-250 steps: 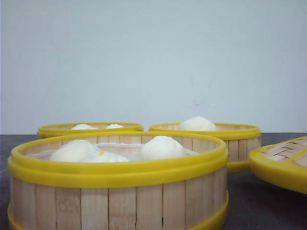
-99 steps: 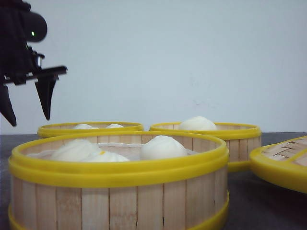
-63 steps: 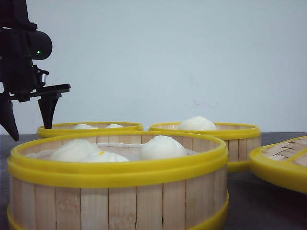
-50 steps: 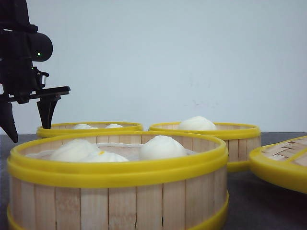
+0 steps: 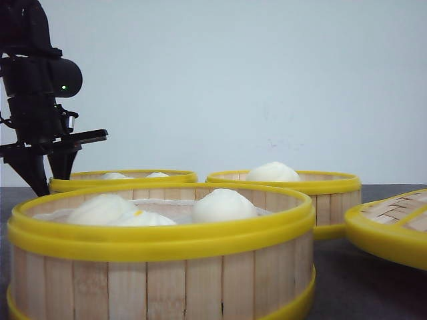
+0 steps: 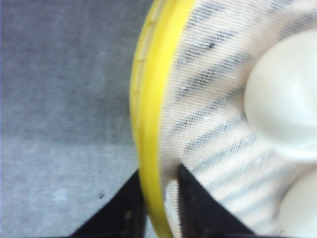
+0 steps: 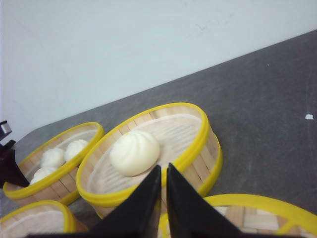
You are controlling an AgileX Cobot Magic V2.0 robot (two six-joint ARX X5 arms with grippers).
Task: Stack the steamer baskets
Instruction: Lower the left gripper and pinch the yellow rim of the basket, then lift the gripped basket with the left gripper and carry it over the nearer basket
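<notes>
Left gripper narrow, straddling yellow rim of far-left steamer basket (one finger inside, one outside). Right gripper nearly closed, holding nothing.

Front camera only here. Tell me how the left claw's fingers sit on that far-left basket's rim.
Observer: The left wrist view shows the left claw straddling the far-left basket's yellow rim, one finger outside it and one inside over the cloth liner.
Operator: Confirm it is clamped.
Observer: Cannot confirm. Both fingers sit close against the rim, but contact on the inner side is unclear.
Operator: Report the right claw; it is off my screen.
Observer: The right claw has its fingers nearly together and holds nothing. It is over the lid and points toward the one-bun basket.
</notes>
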